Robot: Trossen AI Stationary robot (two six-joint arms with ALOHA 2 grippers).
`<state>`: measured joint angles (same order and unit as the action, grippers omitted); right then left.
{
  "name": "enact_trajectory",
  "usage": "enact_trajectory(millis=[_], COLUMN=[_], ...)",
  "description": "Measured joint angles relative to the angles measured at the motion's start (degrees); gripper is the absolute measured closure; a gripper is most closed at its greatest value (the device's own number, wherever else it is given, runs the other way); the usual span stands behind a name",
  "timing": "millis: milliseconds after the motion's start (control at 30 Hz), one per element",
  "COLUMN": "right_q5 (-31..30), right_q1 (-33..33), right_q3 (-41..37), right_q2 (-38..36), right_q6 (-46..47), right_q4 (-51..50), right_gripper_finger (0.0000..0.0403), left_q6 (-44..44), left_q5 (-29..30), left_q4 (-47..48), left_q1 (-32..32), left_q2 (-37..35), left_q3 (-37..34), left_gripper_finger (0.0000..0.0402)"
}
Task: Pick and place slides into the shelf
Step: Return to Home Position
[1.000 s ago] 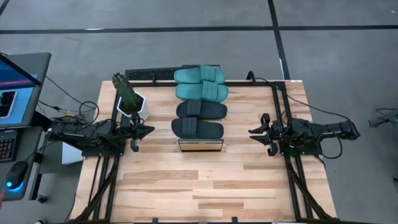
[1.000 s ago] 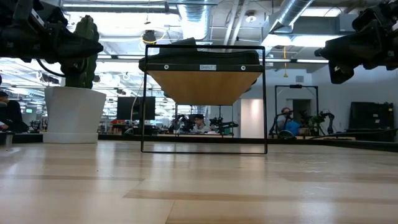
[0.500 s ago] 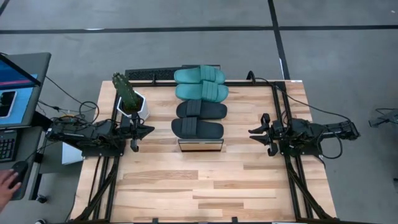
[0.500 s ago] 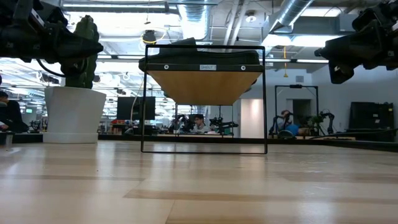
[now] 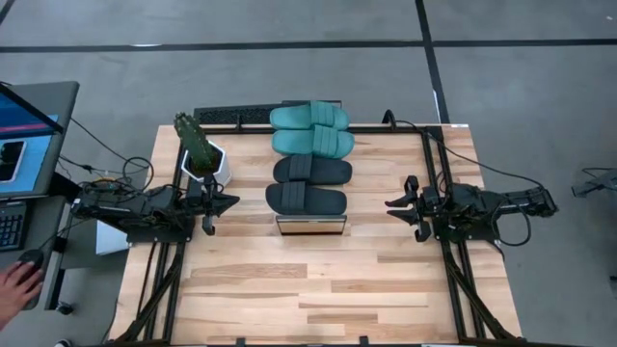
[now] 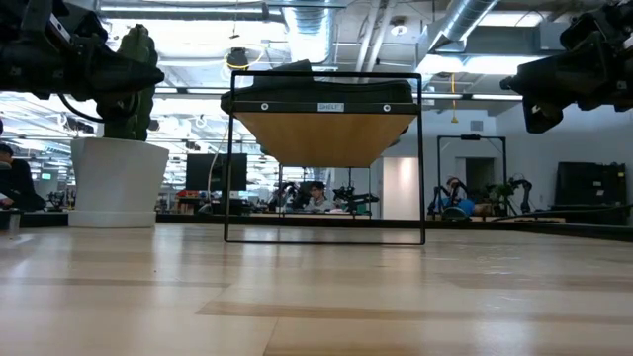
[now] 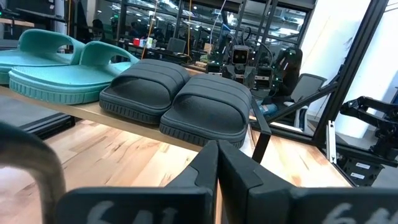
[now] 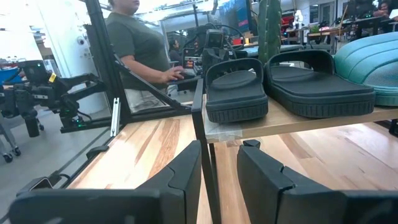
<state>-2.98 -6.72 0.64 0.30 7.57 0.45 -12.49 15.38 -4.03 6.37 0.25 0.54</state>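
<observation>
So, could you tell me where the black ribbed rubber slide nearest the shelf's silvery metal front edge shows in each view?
High view: the black rubber slide, last in the row, by the metal edge of the wood-topped shelf.
Low view: probably the dark shape atop the shelf.
Left wrist view: the black one farthest from the teal-green slides.
Right wrist view: the black one at the shelf's end.
Shared landmark: the shelf's light wood plank.

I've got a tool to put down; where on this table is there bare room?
The broad tabletop in front of the shelf is bare. Narrower strips separate the shelf from the left hand and from the right hand. Crowded: the shelf top, filled by four slides, and the corner with the potted cactus.
</observation>
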Motion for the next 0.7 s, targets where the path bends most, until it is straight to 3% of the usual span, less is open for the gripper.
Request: enact_trajectory(millis=[700], right_q5=[0.00], right_q1=[0.00], right_q3=[0.00], right_q2=[0.00], right_q6=[-0.01], right_q4=[0.00], right_gripper_finger=[0.0311], left_q6=[-0.11], left_q5=[0.00], left_q4=[0.01], left_q1=[-0.01], left_q2=[0.00], left_q3=[0.00], left_gripper_finger=[0.0401])
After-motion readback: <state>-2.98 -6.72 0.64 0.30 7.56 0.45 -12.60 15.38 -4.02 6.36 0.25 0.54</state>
